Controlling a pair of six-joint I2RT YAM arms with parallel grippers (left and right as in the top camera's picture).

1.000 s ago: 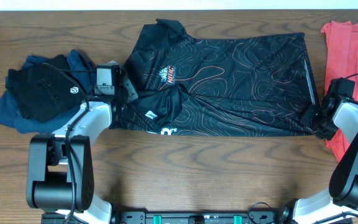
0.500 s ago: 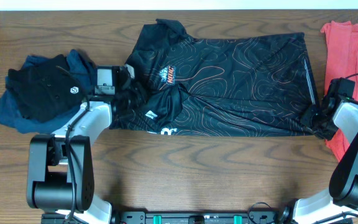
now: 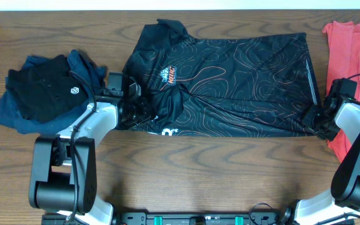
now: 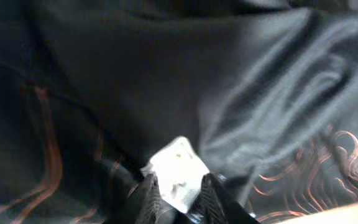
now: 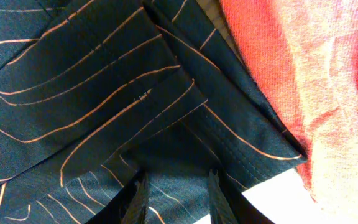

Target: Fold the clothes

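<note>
Since earlier frame, left claw (image 3: 136, 107) sitting further right, sleeve bunching inward; opening over black jersey (image 3: 242, 69) at white patch (image 4: 178, 173). Jersey lying spread mid-bench (image 3: 217, 175), reaching toward far edge. Near right edge, right claw (image 3: 315, 120) part open over jersey's hem corner, touching red shirt (image 3: 345, 44).

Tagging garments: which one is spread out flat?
The black jersey with orange contour lines, mid-table. Dark clothes at left are heaped; red shirt at right is rumpled.

Smooth cloth jersey (image 3: 242, 75) (slight sheen), matt wooden table (image 3: 199, 169)
</note>
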